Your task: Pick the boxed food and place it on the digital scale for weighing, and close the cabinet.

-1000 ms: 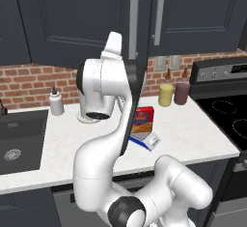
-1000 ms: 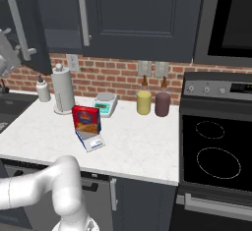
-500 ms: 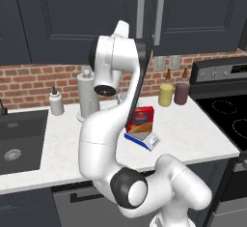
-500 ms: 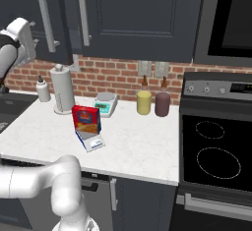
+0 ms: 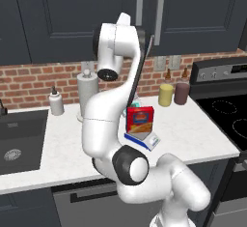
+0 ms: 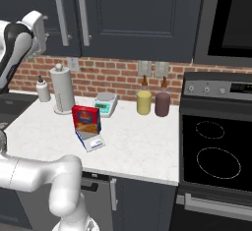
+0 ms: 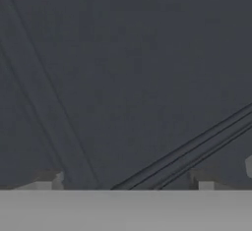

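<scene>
1. The fingertips (image 7: 49,182) are seen set wide apart at the bottom of the hand view, with nothing held between them; the gripper (image 7: 125,186) is pressed up close to a dark panelled door face of the cabinet (image 7: 128,77).
2. In the right base view the hand is seen at the upper left, against the cabinet (image 6: 133,18) front, just left of two long silver bar handles (image 6: 60,14).
3. In the left base view the cabinet (image 5: 62,23) doors are seen above the brick wall, and the door by the arm is seen shut, flush with the door beside it.
4. Well below the fingers, on the white counter (image 6: 138,141), the boxed food (image 6: 86,119) is seen upright on the digital scale (image 6: 91,141); the scale's white front panel is left showing ahead of the box.
5. The same pair is seen in the left base view: the boxed food (image 5: 140,120) on the digital scale (image 5: 144,140).
6. Behind the box, lower than the fingers, a paper towel roll (image 6: 62,90), a white scale with a green front (image 6: 105,103), a yellow jar (image 6: 143,102) and a dark jar (image 6: 162,104) are seen along the brick wall.
7. A stove (image 6: 216,151) is seen far to the right of the fingers.
</scene>
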Controlling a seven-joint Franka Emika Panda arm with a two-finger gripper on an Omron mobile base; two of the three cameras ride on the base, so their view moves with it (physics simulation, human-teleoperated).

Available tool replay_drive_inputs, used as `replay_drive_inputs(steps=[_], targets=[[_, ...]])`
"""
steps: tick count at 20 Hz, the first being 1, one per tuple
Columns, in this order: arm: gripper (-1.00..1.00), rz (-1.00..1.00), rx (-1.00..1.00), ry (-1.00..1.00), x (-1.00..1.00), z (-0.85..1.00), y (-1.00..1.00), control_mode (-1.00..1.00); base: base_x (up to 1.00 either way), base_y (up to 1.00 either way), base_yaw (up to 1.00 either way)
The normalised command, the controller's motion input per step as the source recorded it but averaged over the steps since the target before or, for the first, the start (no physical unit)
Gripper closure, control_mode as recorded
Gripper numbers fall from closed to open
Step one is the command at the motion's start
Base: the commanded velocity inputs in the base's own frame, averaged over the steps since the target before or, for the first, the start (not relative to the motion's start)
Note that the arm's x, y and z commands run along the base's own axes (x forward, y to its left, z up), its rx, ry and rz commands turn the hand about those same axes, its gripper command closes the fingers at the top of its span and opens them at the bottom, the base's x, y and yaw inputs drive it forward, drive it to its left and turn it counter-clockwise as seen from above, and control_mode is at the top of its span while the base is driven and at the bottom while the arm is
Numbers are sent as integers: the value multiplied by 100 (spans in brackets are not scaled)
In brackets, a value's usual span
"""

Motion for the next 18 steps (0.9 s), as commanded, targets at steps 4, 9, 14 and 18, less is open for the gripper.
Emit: replay_drive_inputs(steps=[4,9,14,18], targets=[[-100,-19,0,-34,70,3,0,-100,0,0,0],[-100,-19,0,-29,100,3,0,-100,0,0,0],[-100,-14,1,-23,100,0,0,-100,0,0,0],[-100,-8,0,-30,29,8,-2,-100,0,0,0]])
